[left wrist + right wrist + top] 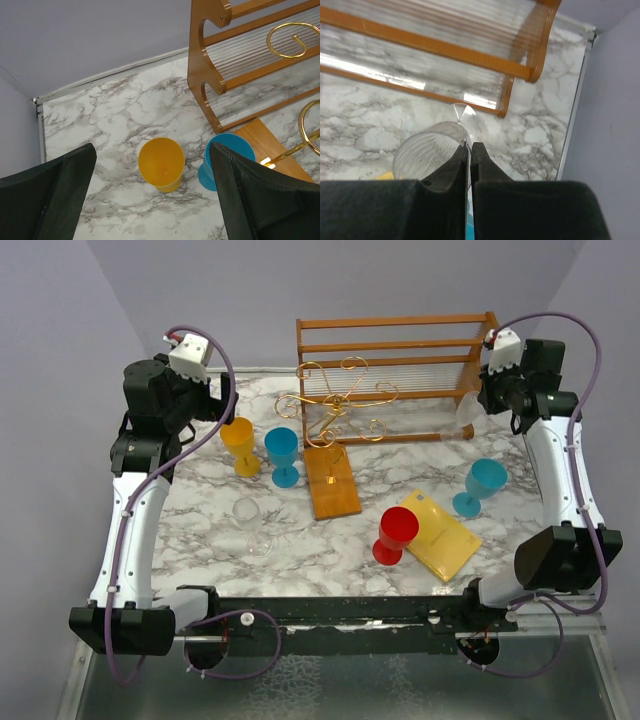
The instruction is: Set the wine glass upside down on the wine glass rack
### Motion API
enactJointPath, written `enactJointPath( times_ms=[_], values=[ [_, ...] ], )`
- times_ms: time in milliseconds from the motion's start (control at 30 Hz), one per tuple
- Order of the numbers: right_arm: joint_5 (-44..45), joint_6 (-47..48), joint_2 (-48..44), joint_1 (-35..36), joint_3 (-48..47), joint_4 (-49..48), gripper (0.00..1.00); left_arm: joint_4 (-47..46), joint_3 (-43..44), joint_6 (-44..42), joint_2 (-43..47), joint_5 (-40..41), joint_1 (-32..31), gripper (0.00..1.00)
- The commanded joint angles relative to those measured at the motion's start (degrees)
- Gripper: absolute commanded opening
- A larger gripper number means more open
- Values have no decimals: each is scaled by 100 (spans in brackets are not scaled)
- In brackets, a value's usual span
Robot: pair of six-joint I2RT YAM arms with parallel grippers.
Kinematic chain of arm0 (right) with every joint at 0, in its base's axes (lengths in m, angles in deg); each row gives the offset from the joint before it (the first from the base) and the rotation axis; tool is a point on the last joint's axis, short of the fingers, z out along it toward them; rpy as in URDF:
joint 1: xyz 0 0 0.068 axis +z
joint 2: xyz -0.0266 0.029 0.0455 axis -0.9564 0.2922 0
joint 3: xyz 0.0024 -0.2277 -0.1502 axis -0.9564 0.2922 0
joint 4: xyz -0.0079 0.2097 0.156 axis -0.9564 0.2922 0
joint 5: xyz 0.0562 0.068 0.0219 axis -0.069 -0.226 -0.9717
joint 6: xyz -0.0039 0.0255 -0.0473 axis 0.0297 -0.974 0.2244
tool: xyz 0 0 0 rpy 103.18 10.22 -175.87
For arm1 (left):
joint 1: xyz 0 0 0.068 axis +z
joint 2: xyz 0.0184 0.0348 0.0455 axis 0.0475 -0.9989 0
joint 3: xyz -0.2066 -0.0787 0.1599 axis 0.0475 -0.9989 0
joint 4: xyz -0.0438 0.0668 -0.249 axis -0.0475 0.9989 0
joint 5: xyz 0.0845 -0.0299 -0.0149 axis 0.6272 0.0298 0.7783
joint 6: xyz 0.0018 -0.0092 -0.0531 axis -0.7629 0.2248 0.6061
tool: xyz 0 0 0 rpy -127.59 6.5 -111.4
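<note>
My right gripper (480,408) (470,148) is shut on the rim of a clear wine glass (463,420) (425,150). It holds the glass in the air at the back right, tilted, with the foot (465,114) pointing toward the slatted shelf. The wine glass rack (336,400), gold wire scrolls on an orange-brown wooden base (332,485), stands mid-table, well left of the held glass. My left gripper (226,406) (152,152) is open and empty, high above a yellow cup (161,164). The rack's gold curls (287,42) and base (266,145) show at the right of the left wrist view.
A wooden slatted shelf (400,345) (435,47) stands at the back. A yellow cup (240,446) and blue cup (282,456) (222,162) stand left of the rack. A second clear glass (251,527), a red cup (395,535), a yellow pad (437,534) and another blue cup (483,486) are nearer.
</note>
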Motion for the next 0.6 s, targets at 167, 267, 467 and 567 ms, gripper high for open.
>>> enactJointPath(
  times_ms=[167,267,467,567],
  values=[
    [-805,-228,-248,-26,-1487,-69,1,-81,699,335,-50,-187,26,99],
    [-1043,-437,-287,-26,-1918,-93,1,-220,1029,708,-189,-290,28,99],
    [-1342,-846,-343,-26,-2677,-196,1,-403,1679,1387,-624,-462,0,97],
    [-1304,-1030,-396,-26,-2892,-429,1,-364,2123,1476,-921,-462,-90,96]
  ],
)
